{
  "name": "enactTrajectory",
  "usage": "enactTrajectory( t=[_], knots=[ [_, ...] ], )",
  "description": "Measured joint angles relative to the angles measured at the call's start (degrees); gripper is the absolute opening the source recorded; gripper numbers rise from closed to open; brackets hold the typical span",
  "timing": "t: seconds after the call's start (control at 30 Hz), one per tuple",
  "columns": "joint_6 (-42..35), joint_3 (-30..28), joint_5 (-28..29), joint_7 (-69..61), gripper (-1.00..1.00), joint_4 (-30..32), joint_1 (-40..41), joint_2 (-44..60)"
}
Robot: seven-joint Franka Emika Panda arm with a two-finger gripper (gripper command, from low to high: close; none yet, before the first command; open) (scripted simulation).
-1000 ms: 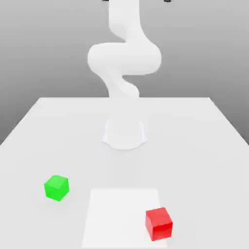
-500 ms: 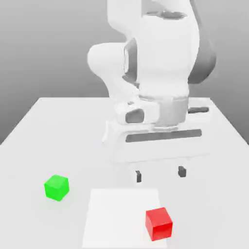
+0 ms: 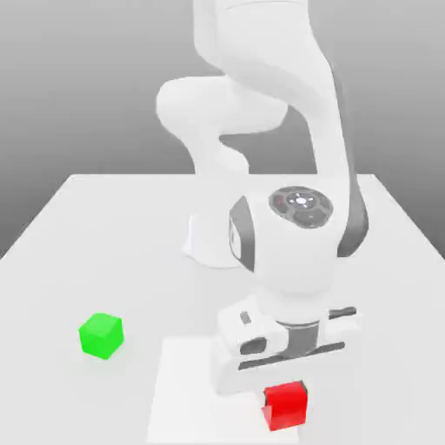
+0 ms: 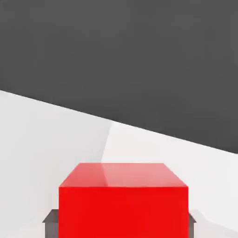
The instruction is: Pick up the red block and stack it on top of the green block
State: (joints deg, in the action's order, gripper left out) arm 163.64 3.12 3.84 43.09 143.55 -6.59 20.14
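The red block (image 3: pixel 287 408) rests on the white table near its front edge, on a paler square patch. My gripper (image 3: pixel 285 395) has come straight down over it and is shut on it, one finger against each side. In the hand view the red block (image 4: pixel 123 200) sits close up, with a grey fingertip (image 4: pixel 50 224) just showing past each side face. The green block (image 3: pixel 101 335) stands alone on the table toward the exterior view's left, well apart from the gripper.
The paler square patch (image 3: pixel 187 391) lies on the white table (image 3: pixel 69 243) at the front middle. The arm's round base (image 3: pixel 204 239) stands behind it at the table's centre. The arm bends forward over the patch.
The arm swung forward and lowered its hand onto the red block. The fingers, wide apart half a second ago, have closed against the block's sides. Neither block has moved.
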Motion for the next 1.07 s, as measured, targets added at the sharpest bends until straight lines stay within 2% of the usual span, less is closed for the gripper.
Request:
enactTrajectory(
  t=[0.2,0.5,0.7,0.8,0.97,1.0,1.07],
  knots=[
    [-8.22,0.33,-1.41,-2.99,-1.00,2.15,1.74,-10.40],
    [-10.10,-9.02,2.65,-25.26,-1.00,10.90,18.10,-21.47],
    [-10.78,-16.42,2.14,-42.92,-1.00,16.95,24.04,-28.06],
    [-8.19,-18.80,0.14,-48.38,-1.00,18.20,24.63,-26.61],
    [0.51,-17.75,-7.15,-54.10,-1.00,18.03,24.30,-17.41],
    [1.86,-17.27,-8.43,-55.02,1.00,18.00,24.54,-15.95],
    [1.86,-17.27,-8.43,-55.02,1.00,18.00,24.54,-15.95]
  ],
)
